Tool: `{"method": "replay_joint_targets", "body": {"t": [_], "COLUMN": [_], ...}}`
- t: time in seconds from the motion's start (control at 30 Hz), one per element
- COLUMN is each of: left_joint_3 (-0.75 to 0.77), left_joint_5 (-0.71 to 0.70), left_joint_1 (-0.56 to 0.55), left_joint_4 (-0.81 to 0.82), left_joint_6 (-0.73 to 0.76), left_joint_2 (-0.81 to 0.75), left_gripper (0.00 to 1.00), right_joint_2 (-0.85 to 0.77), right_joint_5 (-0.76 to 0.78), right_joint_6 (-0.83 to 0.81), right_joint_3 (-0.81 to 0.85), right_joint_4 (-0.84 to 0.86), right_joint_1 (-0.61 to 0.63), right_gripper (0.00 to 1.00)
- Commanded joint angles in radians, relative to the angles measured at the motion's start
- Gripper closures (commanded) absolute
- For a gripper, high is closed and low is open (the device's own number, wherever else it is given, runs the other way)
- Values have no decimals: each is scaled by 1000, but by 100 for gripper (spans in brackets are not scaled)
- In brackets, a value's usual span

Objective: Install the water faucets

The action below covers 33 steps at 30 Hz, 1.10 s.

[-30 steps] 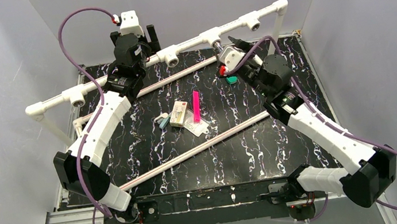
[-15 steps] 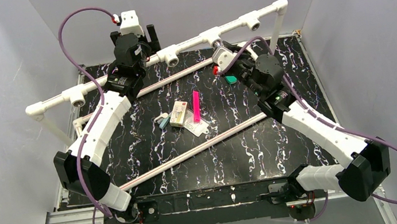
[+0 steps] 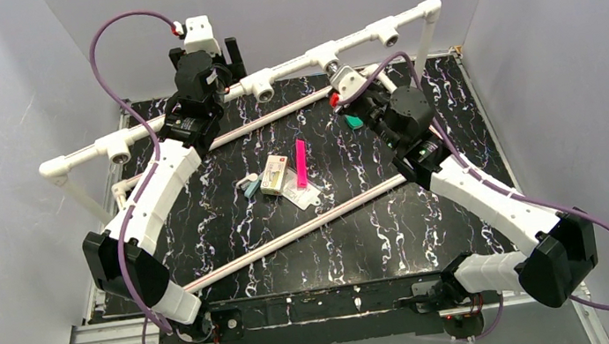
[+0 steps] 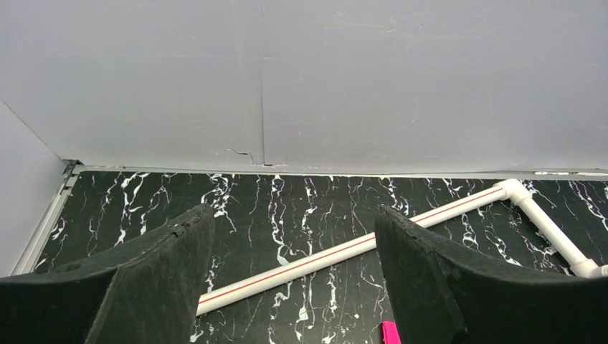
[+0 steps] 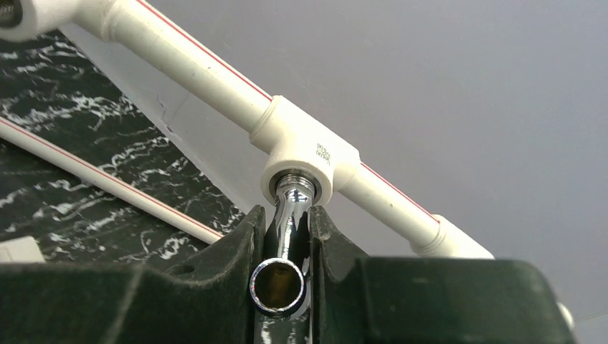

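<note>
Right now the water faucet (image 5: 290, 215) is up at the white pipe (image 5: 179, 61) at the back of the bench (image 4: 287, 201). Its far end sits in the round mouth of a white tee socket (image 5: 308, 154). I cannot tell how deep it goes in. Its open round end points back at the right wrist camera.

I think the faucet is hard and stiff, since it looks like shiny metal. It will not bend or squash. It is small, so it is likely not heavy, but metal has some weight for its size. The shiny skin looks smooth and slippery. The tube is round too, so it could spin or slide between flat fingers. A good place to hold it seems to be on the straight part, close to the socket, with a firm squeeze from both sides. It should go in straight, or the screw part may jam.

The right end effector (image 5: 288, 223) is closed tight on the faucet, with one black finger on each side of the shiny tube. The fingers (image 5: 251, 236) press on the tube just below the socket and do not touch the white pipe.

The left end effector (image 4: 294, 215) is wide open and holds nothing. Between its fingers I see the black bench, a thin white pipe lying there and the tip of a pink thing.
</note>
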Motion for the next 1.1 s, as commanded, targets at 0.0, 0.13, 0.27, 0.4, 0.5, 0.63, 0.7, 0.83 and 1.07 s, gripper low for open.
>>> {"method": "replay_joint_targets", "body": {"t": [0.0,0.13,0.27,0.4,0.5,0.63,0.7,0.83,1.07], "left_joint_3": [-39,-38,-39,-41,-44,-49,-48,-49,-49], "left_joint_5": [86,90,91,93,94,96,96,99,105], "left_joint_1": [-41,-41,-41,-41,-41,-41,-41,-41,-41], "left_joint_4": [-191,-192,-191,-191,-191,-191,-191,-191,-191], "left_joint_6": [14,11,9,8,7,6,6,3,0], "left_joint_2": [37,35,33,28,24,21,19,17,17], "left_gripper": [21,21,21,21,21,21,21,21,21], "right_joint_2": [-27,-32,-30,-28,-31,-29,-31,-40,-48], "right_joint_5": [64,102,140,201,227,253,270,303,314], "right_joint_6": [262,431,613,844,1011,1225,1344,1563,1959], "right_joint_3": [-4,18,31,38,43,51,49,33,-1], "right_joint_4": [93,82,73,66,60,29,12,-11,-60], "right_joint_1": [2,1,1,2,1,1,1,0,-8], "right_gripper": [99,99,99,99,99,99,99,99,99]}}
